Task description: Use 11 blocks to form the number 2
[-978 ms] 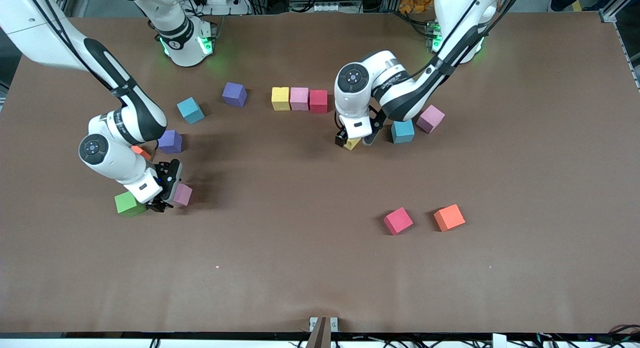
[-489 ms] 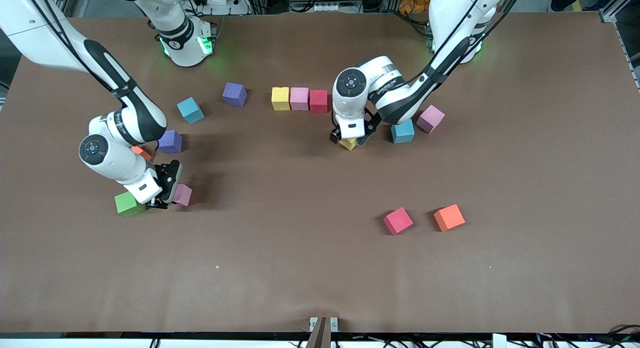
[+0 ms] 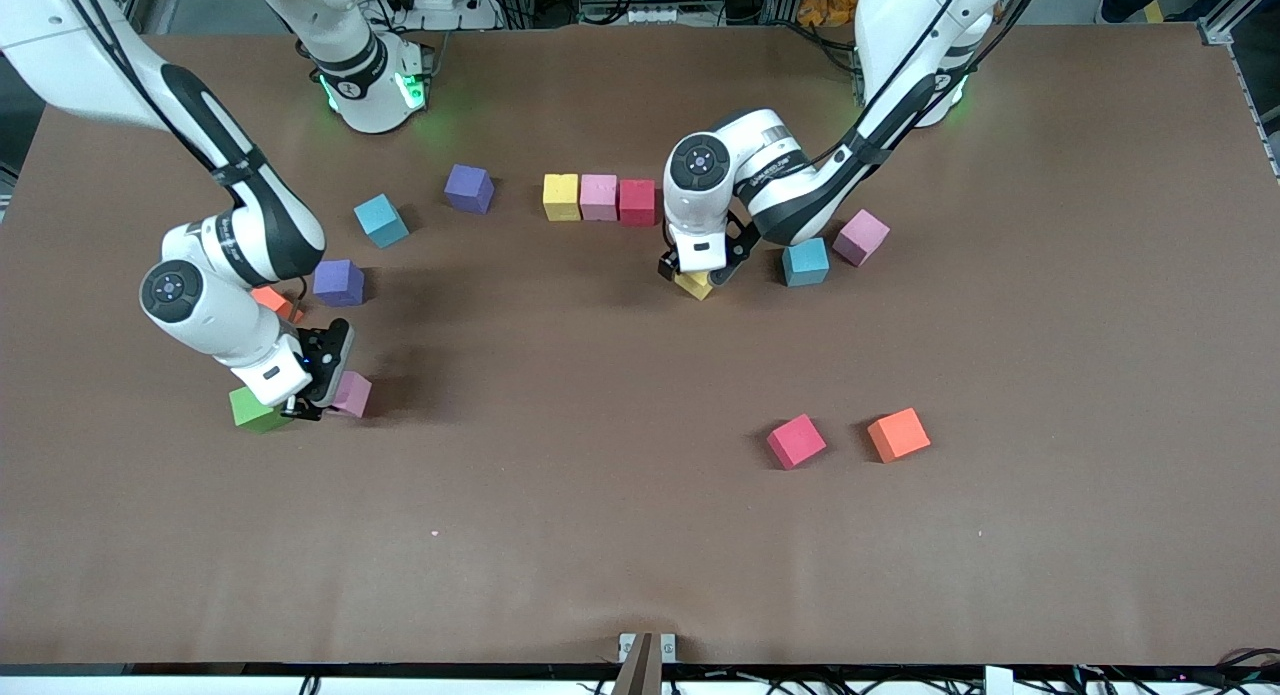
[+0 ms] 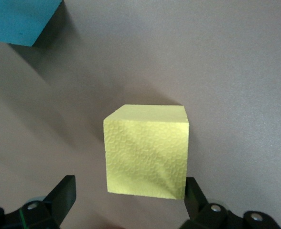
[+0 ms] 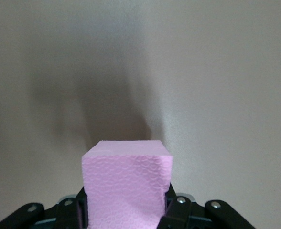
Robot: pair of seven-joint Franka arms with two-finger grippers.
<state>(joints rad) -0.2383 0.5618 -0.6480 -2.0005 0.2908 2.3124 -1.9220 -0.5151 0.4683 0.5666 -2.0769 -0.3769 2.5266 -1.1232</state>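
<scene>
- Gripping a pink block (image 3: 352, 394) (image 5: 126, 183), the right gripper (image 3: 318, 387) (image 5: 126, 210) sat clamped shut on it at the right arm's end of the table (image 3: 600, 535), just beside a green block (image 3: 252, 411).
- The left gripper (image 3: 695, 272) (image 4: 128, 210) stood released, fingers (image 4: 59, 193) spread around a yellow block (image 3: 695, 285) (image 4: 146, 151); one finger looked to touch it, the other stood apart.
- A row of yellow, pink and red blocks (image 3: 599, 197) lay farther from the front camera than that yellow block.
- A cyan block (image 3: 805, 262) lay near the left gripper.
</scene>
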